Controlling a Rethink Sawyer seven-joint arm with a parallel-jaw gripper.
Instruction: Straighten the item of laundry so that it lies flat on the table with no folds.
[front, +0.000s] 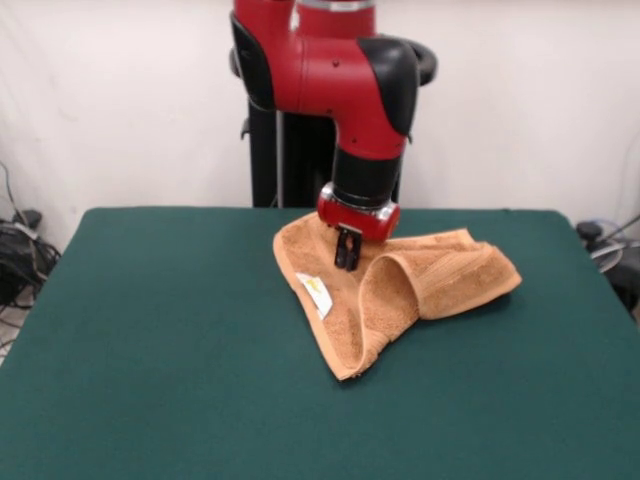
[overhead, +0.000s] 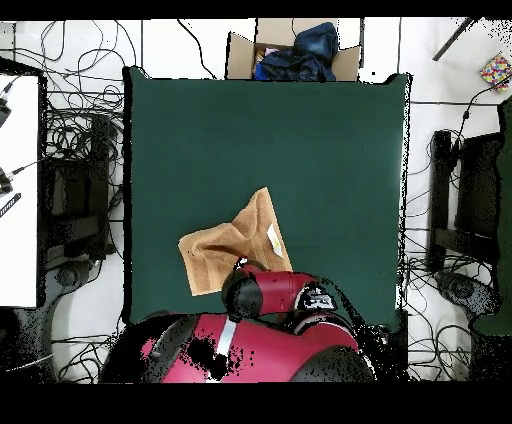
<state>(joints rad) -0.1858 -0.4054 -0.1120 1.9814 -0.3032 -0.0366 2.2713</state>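
The towel (front: 400, 290) lies crumpled on the green counter (front: 150, 350), close to the counter's robot-side edge. In the front view it forms a rough triangle: one lobe points toward the camera, and another is rolled over on itself into an open tube-like fold whose inside is in shadow. A small white tag (front: 318, 293) shows on the towel's upper face, beside that fold. The woven bands can hardly be made out in either view.

The pincer (front: 347, 253) hangs from the red and black arm (front: 340, 80) straight above the towel, its dark tips down at the cloth just behind the tag. The tips look close together and seem to meet the fabric, yet they are too dark against the towel to judge, so I cannot tell whether the pincer is clenched on the cloth or released.

In the overhead view the arm's bulk covers the towel's edge nearest the robot, and the pincer itself is hidden beneath it; only the towel's outer part (overhead: 225, 250) shows. Beyond the counter's edge farthest from the towel stands a cardboard box (overhead: 240, 55) with dark cloth in it, partly cut off by the black border.
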